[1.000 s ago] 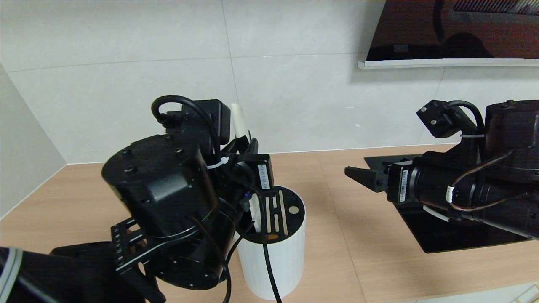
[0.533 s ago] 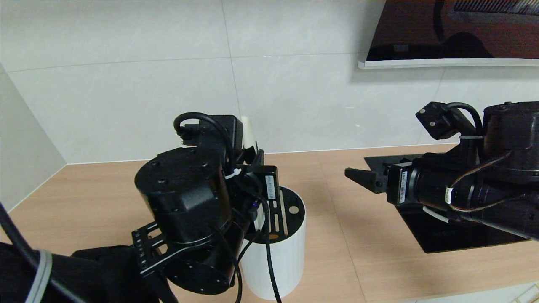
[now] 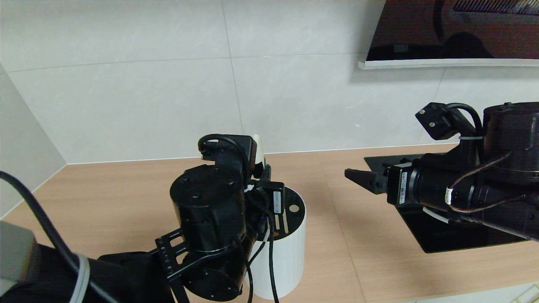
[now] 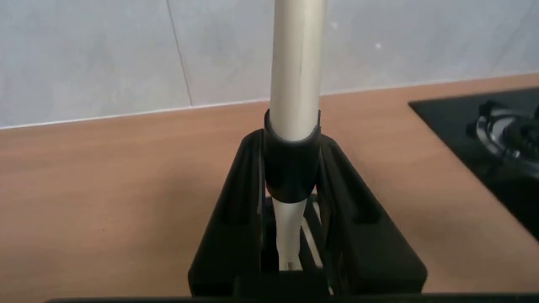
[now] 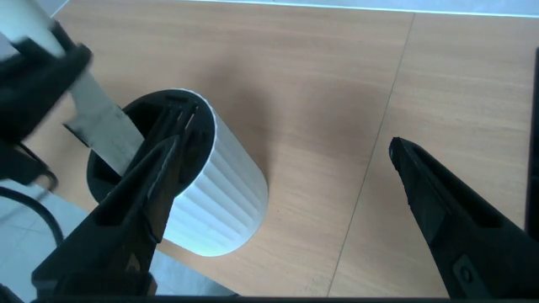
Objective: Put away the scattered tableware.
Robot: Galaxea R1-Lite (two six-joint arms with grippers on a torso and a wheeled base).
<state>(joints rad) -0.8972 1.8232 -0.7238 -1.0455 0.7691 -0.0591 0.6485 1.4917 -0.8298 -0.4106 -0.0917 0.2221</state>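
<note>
Holder (image 3: 286,256): white ribbed cylinder with a black slotted lid, upright on the wooden counter (image 3: 105,198).
- Contents: one knife (image 4: 296,67) with a cream handle. It stands near upright, handle up. In the right wrist view its grey blade runs down into the black lid. Which slot it is in cannot be told.
- A round hole in the lid, on the side toward the cooktop (image 3: 442,240), is unoccupied.

Left gripper (image 4: 292,156): directly above the holder. Jaws are closed tight on the knife at the lower part of the handle, one black finger on each side.

Right gripper (image 3: 364,179): well apart from the holder, on its cooktop side and level with the holder's top. Jaws are spread wide with nothing between them. In its own wrist view the holder sits off toward one finger, with bare counter showing between the two.

Edges and room:
- Behind the holder, the counter meets the tiled wall (image 3: 126,105).
- On the side away from the cooktop there is an open stretch of counter up to the corner wall.
- Between the holder and the cooktop lies a bare strip of counter.
- The counter's front edge lies just in front of the holder.
</note>
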